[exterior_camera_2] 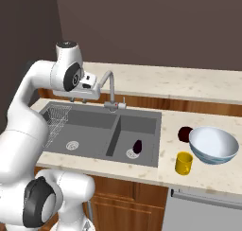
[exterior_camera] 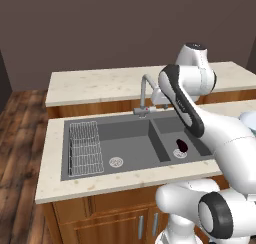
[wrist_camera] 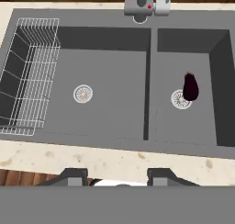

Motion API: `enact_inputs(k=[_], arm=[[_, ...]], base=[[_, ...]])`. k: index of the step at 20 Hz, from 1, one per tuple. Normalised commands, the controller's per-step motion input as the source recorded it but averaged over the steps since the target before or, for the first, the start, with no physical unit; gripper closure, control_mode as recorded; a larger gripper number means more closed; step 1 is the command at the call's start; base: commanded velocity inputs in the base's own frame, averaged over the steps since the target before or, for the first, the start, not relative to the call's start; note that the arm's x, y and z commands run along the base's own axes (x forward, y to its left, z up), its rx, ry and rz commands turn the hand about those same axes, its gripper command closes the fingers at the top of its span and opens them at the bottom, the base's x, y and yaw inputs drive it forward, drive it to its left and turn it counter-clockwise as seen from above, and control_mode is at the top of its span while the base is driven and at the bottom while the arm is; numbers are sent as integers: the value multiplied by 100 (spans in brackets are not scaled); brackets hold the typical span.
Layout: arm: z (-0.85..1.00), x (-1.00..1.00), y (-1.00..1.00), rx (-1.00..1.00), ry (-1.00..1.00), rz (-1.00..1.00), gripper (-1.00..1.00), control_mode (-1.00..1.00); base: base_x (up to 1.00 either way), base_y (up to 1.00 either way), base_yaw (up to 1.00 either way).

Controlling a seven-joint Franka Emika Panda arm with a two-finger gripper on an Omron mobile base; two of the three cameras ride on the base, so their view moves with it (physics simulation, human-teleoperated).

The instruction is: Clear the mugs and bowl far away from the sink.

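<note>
Gripper point(wrist_camera: 118, 175) jaws apart, empty | dark purple eggplant point(wrist_camera: 190, 86) beside drain, right basin, dark grey double sink point(wrist_camera: 114, 39)

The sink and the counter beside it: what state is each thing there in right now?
Sink: dry, faucet off.
Wire rack: nothing in it, in the left basin.
Eggplant: lying by the right basin's drain.
Bowl: upright on the counter, right of the sink.
Yellow mug: upright, in front of the bowl.
Maroon mug: on the counter, left of the bowl.
End effector: open, holding nothing, above the sink.
</note>
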Motion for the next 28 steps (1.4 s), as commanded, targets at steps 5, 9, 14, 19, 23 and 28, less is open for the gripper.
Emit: enact_inputs(k=[5,9,14,19,23,28], arm=[[0,-18,0,0,-1,0,-100,-100],[2,-59,2,-4,-21,0,-100,-100],[17,-62,1,-8,-30,0,-100,-100],[4,-60,-4,7,-14,-3,-100,-100],[1,-54,0,8,1,-2,-100,-100],[8,-53,0,0,0,-2,-100,-100]], base=[[0,0,0],[0,0,0],[0,0,0],[0,0,0],[0,0,0],[0,0,0]])
